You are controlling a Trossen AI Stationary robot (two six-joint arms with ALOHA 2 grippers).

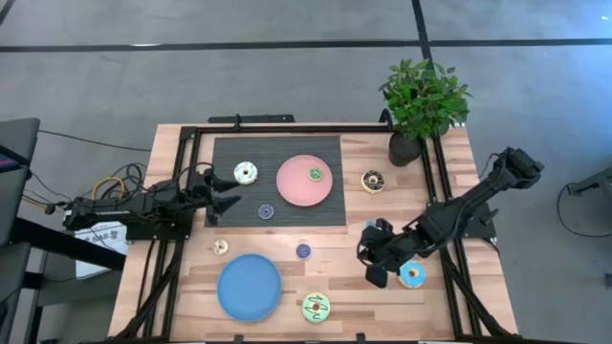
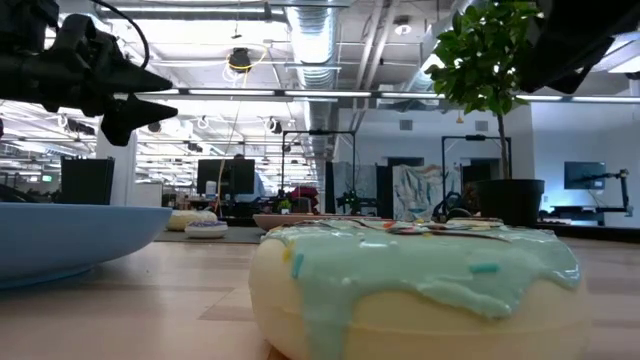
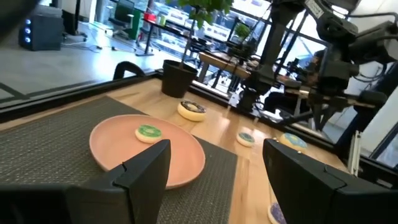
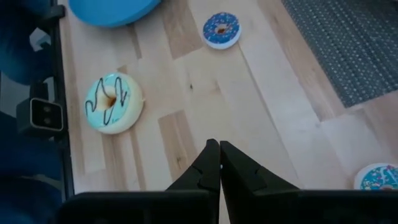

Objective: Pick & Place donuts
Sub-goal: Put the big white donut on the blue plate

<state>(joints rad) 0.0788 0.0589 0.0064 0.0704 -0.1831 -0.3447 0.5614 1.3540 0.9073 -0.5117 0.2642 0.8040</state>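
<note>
Mint-iced donut (image 2: 415, 290) lies nearest | right gripper (image 1: 375, 277) pressed together, empty | left gripper (image 1: 226, 204) spread | step judged: approach; spreading required before pickup.

My left tool (image 1: 222, 204) reaches in low from the left side, its arm stretched level, fingers (image 3: 144, 169) spread apart with nothing between them. My right tool (image 1: 375, 258) comes in from the right on a bent arm, tips (image 4: 219, 163) pressed together, pointing down and empty.
</note>
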